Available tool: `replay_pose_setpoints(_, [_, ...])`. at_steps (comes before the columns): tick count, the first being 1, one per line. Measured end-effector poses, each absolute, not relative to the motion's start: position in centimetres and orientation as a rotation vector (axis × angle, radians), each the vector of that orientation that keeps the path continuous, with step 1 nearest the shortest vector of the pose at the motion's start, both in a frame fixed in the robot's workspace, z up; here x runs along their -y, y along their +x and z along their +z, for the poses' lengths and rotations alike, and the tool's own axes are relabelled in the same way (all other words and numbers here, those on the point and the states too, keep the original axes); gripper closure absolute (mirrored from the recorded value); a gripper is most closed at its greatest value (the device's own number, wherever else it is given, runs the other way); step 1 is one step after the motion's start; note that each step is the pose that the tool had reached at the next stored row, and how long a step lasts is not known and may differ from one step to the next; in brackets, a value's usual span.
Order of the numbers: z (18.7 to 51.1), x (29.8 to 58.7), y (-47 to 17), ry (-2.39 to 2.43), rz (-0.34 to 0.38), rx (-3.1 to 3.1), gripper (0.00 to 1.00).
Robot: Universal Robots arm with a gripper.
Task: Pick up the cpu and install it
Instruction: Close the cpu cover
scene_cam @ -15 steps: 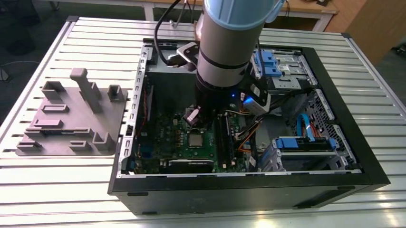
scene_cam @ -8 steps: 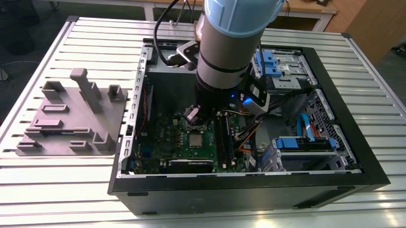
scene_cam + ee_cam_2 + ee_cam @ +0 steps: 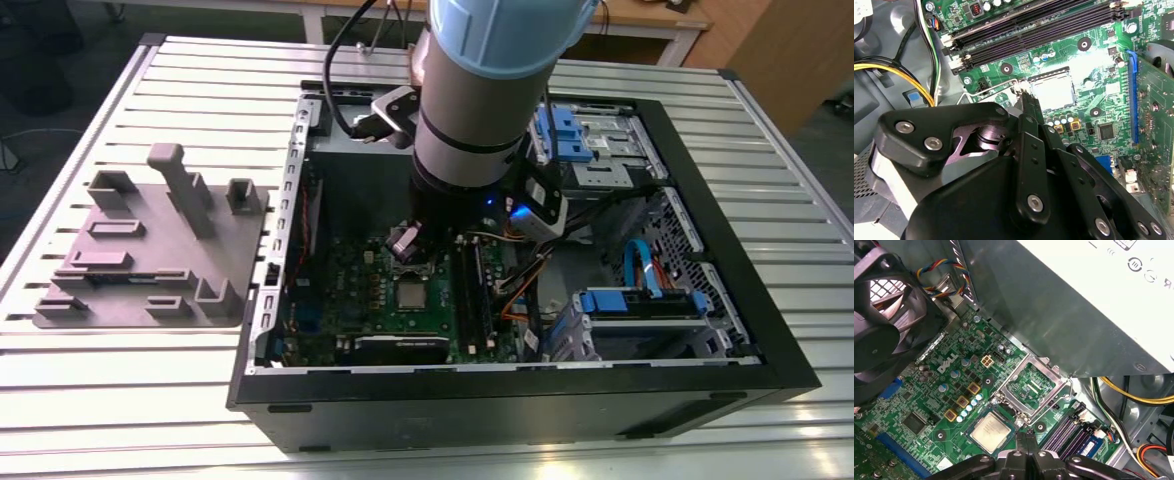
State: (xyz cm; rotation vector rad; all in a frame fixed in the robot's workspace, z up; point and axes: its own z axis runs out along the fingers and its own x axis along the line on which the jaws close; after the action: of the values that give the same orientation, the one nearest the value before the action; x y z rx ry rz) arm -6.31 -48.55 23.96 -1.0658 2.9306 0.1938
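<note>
One cpu [image 3: 991,432] lying flat on one green motherboard [image 3: 929,400], one gripper [image 3: 1027,436] near it, fingers pressed together holding nothing, one black fan [image 3: 879,335] alongside.

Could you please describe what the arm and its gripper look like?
The arm is a grey tube with a pale blue joint cap and a black cable running alongside it. The gripper is black, built of angular linked plates fastened with silver screws.

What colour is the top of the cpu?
Silvery-grey metal. The cpu shows best in the first wrist view.
</note>
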Motion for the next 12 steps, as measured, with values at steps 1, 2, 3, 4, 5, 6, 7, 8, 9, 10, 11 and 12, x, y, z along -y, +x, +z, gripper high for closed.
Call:
replay_pose_setpoints(1, [23.96,48.55,-6.31,-1.066,0.194,-2.931,0.90])
replay_pose_setpoints(2, [23.96,48.55,-6.31,-1.066,0.194,-2.930,0.90])
replay_pose_setpoints(3, [23.96,48.55,-6.32,-1.069,0.194,-2.930,0.90])
replay_pose_setpoints(4, [23.96,48.55,-6.32,-1.079,0.194,-2.926,0.90])
replay_pose_setpoints(5, [23.95,48.55,-6.31,-1.100,0.194,-2.919,0.90])
replay_pose_setpoints(6, [23.95,48.55,-6.31,-1.120,0.194,-2.913,0.90])
replay_pose_setpoints(7, [23.95,48.55,-6.31,-1.141,0.195,-2.906,0.90])
replay_pose_setpoints(8, [23.95,48.55,-6.31,-1.160,0.195,-2.899,0.90])
replay_pose_setpoints(9, [23.95,48.55,-6.29,-1.173,0.195,-2.894,0.90])
replay_pose_setpoints(10, [23.94,48.55,-6.23,-1.176,0.195,-2.893,0.90])
replay_pose_setpoints(11, [23.93,48.55,-6.15,-1.177,0.195,-2.893,0.90])
replay_pose_setpoints(12, [23.93,48.52,-5.99,-1.177,0.195,-2.893,0.90])
